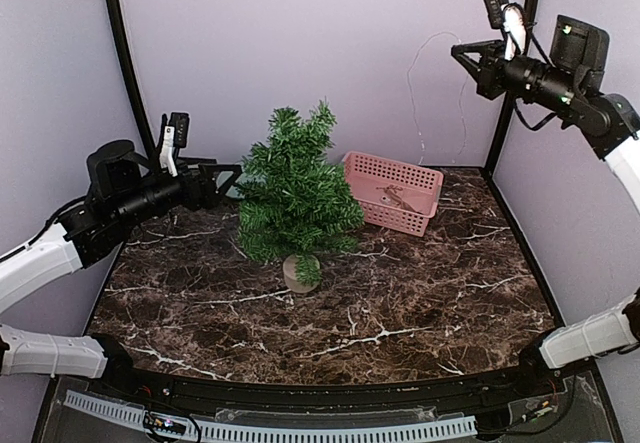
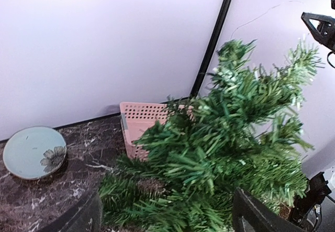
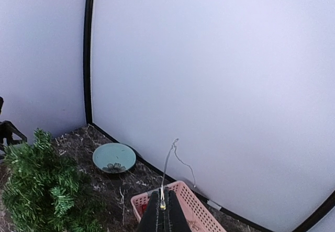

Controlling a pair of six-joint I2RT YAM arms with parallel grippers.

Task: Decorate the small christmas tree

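The small christmas tree (image 1: 295, 188) stands upright on its tan base (image 1: 298, 273) at mid-table. My left gripper (image 1: 232, 180) is at the tree's left side, open. In the left wrist view its dark fingers (image 2: 255, 214) stand wide apart with green branches (image 2: 225, 143) between them. High at the right, my right gripper (image 1: 458, 53) is shut on a thin wire light string (image 1: 409, 83), which loops down toward the pink basket (image 1: 392, 191). The right wrist view shows the string (image 3: 168, 164) rising from the shut fingertips (image 3: 163, 207), with a tiny bulb in the pinch.
The pink basket (image 3: 194, 209) sits right of the tree near the back wall, with small items inside. A pale green plate (image 2: 34, 152) with a flower print lies behind the tree by the back wall. Black frame posts (image 1: 125, 53) stand at the back corners.
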